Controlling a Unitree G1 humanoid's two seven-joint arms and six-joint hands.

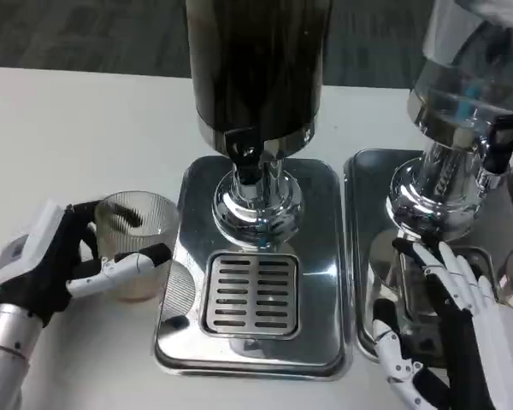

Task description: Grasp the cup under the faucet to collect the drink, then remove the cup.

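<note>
Head view is showing the left hand [47, 269] wrapping its fingers [124, 265] around a ribbed, clear cup [137, 243], which is standing on the white bench [68, 128] just left of the steel drip tray [175, 256] of the dark dispenser [256, 68]. Taking that dispenser as the landmark, the cup is sitting to its lower left, off the tray and well short of the black faucet [246, 154], which is pointing down over the slotted grate [250, 292] in front of the dispenser's chrome foot. To the dispenser's right a second, clear dispenser [466, 77] is standing on its own tray [368, 256], and the right hand [466, 329] is lying over that tray with fingers spread and holding nothing. The step in hand looks to be the carry: the cup is gripped but not yet under the spout, and it appears empty, though its ribbing is making that hard to judge. The next move seems to call for lifting the cup over the tray's raised rim, sliding it right onto the grate, and centring its mouth below the faucet while keeping it upright. Counting: one cup, two dispensers, three trays (one cut off at the right edge), one plainly visible grate, two hands.
</note>
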